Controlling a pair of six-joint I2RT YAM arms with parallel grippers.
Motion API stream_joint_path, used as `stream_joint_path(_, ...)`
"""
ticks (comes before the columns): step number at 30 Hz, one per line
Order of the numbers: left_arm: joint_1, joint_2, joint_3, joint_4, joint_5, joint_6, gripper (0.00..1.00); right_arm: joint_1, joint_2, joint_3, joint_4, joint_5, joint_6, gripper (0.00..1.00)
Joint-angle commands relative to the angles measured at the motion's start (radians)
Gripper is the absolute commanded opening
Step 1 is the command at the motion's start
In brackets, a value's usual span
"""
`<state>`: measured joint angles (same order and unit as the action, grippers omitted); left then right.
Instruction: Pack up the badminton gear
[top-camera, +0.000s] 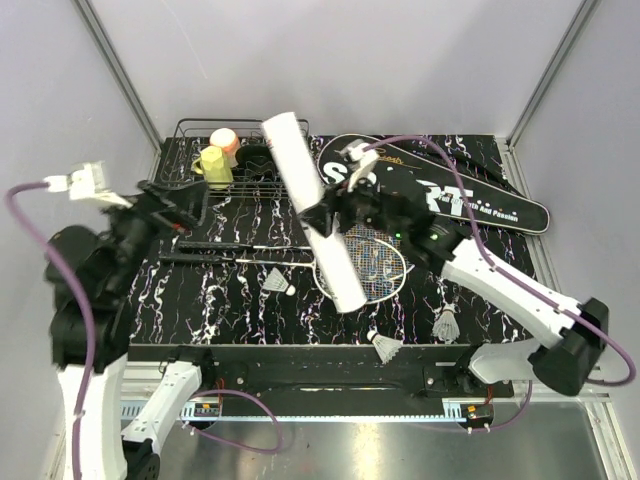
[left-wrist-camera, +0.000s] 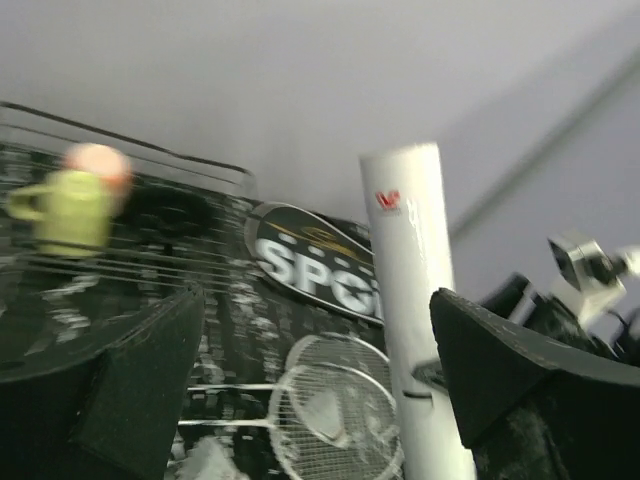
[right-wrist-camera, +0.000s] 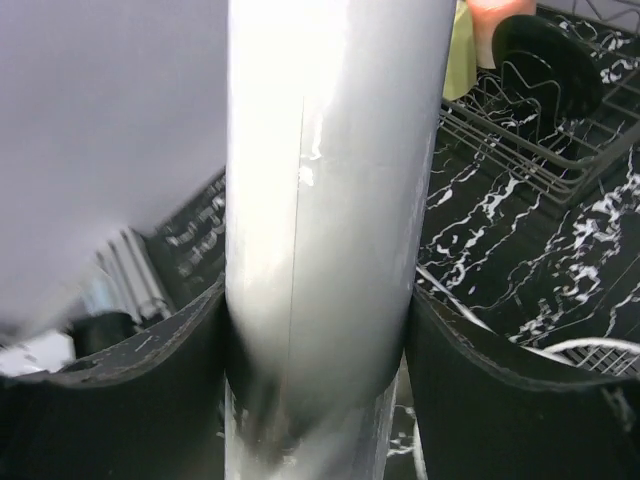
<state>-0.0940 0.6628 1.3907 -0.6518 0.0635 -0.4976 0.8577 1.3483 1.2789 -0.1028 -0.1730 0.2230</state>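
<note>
tube (top-camera: 340, 265) first: the long white one is clamped near its middle by the right pincer (top-camera: 326, 214). in the right wrist view both pads (right-wrist-camera: 480, 400) press against its sides, so the jaws stand at tube width. it is lifted off the table (top-camera: 220, 300) and tilted. its far end shows over a corner of the wire basket (top-camera: 190, 130) beyond the pincer, and its other end hangs nearer the arm bases. below that pincer lie two rackets (top-camera: 375, 262), heads overlapping, shafts running toward the left pincer (top-camera: 185, 213). that one is spread wide with nothing between its fingers (left-wrist-camera: 130, 400). just beyond the right pincer lies the black sport bag (top-camera: 470, 195). three shuttlecocks (top-camera: 281, 283) sit on the table, on the near side of both pincers.
</note>
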Motion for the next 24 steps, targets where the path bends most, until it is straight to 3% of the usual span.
stream_joint_path(1, -0.003, 0.112, -0.172, 0.349, 0.499, -0.224, 0.99, -0.094, -0.121, -0.064, 0.196, -0.079, 0.332, 0.53)
stream_joint_path(2, -0.021, 0.138, -0.212, 0.436, 0.654, -0.278, 0.99, -0.109, -0.136, -0.067, 0.202, -0.065, 0.367, 0.53)
stream_joint_path(3, -0.054, 0.196, -0.287, 0.590, 0.692, -0.327, 0.99, -0.115, -0.161, -0.069, 0.203, -0.019, 0.425, 0.54)
stream_joint_path(4, -0.097, 0.224, -0.298, 0.604, 0.700, -0.334, 0.99, -0.115, -0.173, -0.076, 0.212, -0.002, 0.447, 0.54)
stream_joint_path(5, -0.218, 0.251, -0.289, 0.577, 0.623, -0.290, 0.99, -0.115, -0.182, -0.087, 0.231, 0.003, 0.472, 0.54)
stream_joint_path(7, -0.349, 0.317, -0.224, 0.442, 0.494, -0.146, 0.99, -0.115, -0.205, -0.131, 0.307, 0.039, 0.548, 0.53)
stream_joint_path(9, -0.467, 0.374, -0.177, 0.391, 0.363, -0.102, 0.99, -0.115, -0.224, -0.162, 0.350, 0.072, 0.613, 0.54)
stream_joint_path(16, -0.599, 0.451, -0.197, 0.477, 0.340, -0.101, 0.99, -0.115, -0.293, -0.257, 0.410, 0.208, 0.656, 0.56)
stream_joint_path(24, -0.610, 0.295, -0.275, 0.544, 0.225, -0.145, 0.99, -0.115, -0.388, -0.366, 0.497, 0.248, 0.422, 0.59)
